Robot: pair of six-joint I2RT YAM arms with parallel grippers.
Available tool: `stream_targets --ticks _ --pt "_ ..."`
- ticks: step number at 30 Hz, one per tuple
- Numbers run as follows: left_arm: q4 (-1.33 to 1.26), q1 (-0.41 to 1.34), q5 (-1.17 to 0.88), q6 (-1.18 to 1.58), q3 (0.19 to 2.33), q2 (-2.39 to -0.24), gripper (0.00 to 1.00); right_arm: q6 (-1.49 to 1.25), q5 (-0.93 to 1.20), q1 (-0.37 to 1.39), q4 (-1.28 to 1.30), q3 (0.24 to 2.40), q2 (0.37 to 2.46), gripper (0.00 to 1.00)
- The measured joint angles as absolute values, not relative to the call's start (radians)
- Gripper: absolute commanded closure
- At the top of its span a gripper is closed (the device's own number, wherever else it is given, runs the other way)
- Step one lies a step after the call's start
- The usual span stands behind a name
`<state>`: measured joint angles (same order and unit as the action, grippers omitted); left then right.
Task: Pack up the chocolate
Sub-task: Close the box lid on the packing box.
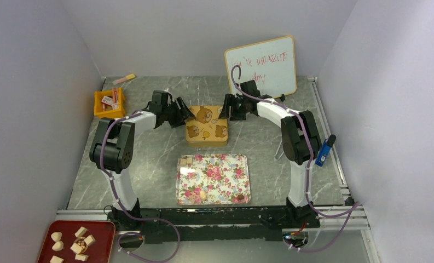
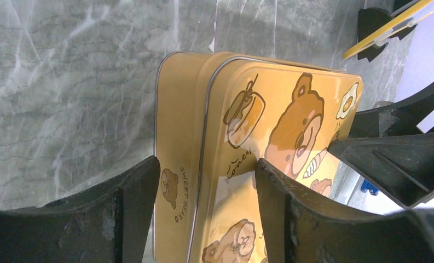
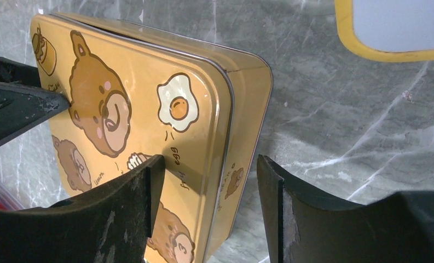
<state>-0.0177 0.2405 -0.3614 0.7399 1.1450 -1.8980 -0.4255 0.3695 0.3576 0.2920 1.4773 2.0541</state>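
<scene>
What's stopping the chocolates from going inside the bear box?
Its lid. The lid covers the bear tin completely, so the chocolate pieces on the floral tray have no way in. The left gripper and right gripper sit open at the tin's opposite edges. Nothing else lies between tray and tin.

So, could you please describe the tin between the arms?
On the grey marbled tabletop, look just beyond the flat floral tray at the centre. There sits a squarish yellow metal tin, the only thing printed with brown cartoon bears and a fried egg.
</scene>
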Motion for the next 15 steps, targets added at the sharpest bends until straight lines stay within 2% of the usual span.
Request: stream_targets --ticks 15 --pt "0.038 0.238 -0.324 0.699 1.227 -1.896 0.27 -0.383 0.361 0.338 0.299 1.495 2.053 0.34"
